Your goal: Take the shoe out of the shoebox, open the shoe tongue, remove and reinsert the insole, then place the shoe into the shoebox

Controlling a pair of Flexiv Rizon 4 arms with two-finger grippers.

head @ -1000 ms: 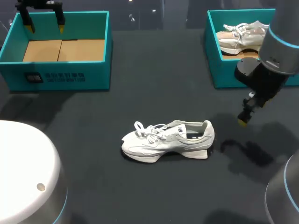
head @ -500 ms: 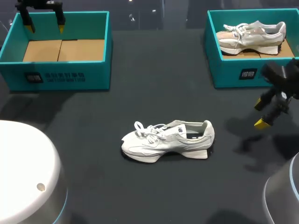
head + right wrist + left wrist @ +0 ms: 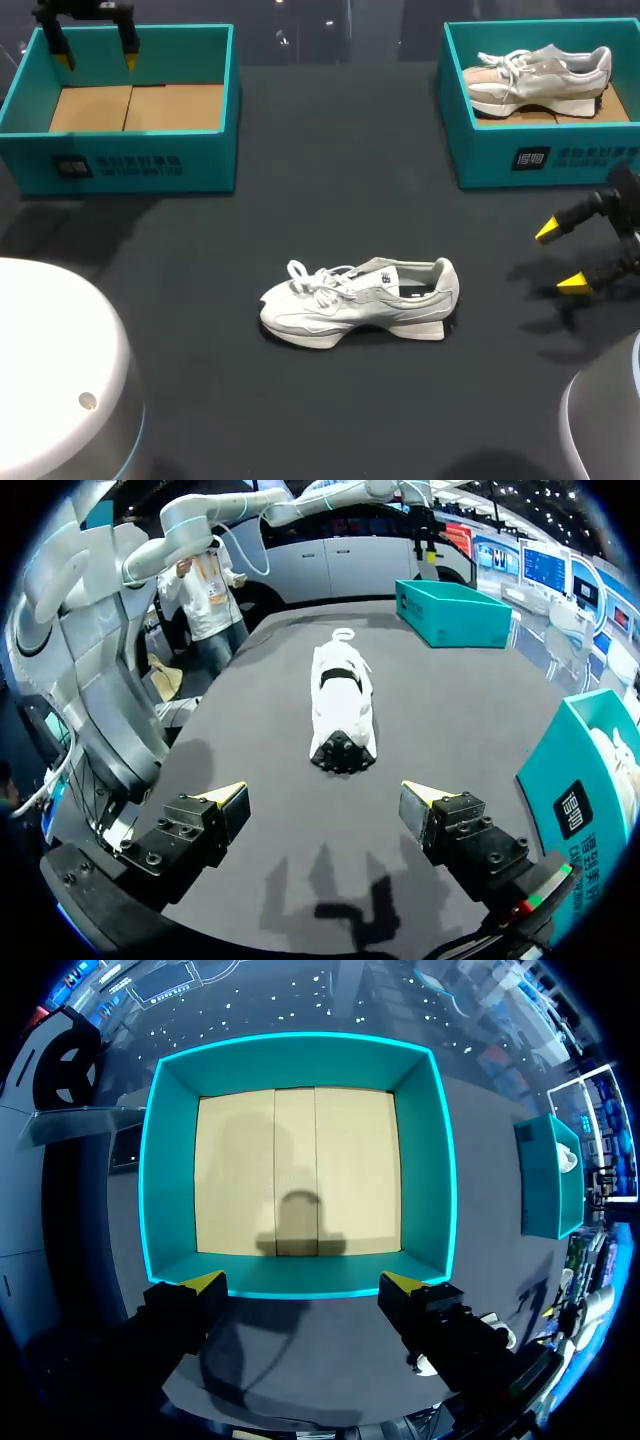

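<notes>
A white sneaker [image 3: 360, 300] lies on its sole mid-table, toe to the left. In the right wrist view the sneaker [image 3: 342, 705] shows its heel to my right gripper [image 3: 325, 802], which is open and empty a short way behind it. In the head view that right gripper [image 3: 560, 258] hangs low at the table's right edge. An empty teal shoebox [image 3: 130, 160] with a cardboard floor stands at the back left. My left gripper [image 3: 97, 58] hovers open over its near side. The left wrist view looks down into this shoebox [image 3: 170, 1180], the left gripper [image 3: 302, 1282] holding nothing.
A second teal shoebox [image 3: 500, 150] at the back right holds another pale sneaker [image 3: 540, 75]. In the right wrist view this box [image 3: 590, 770] stands close beside my right gripper. Dark bare table surrounds the sneaker.
My right arm has drawn back to the right, off the second shoebox, and its gripper has turned to slant down toward the sneaker's heel. The left arm and the sneaker have not moved.
</notes>
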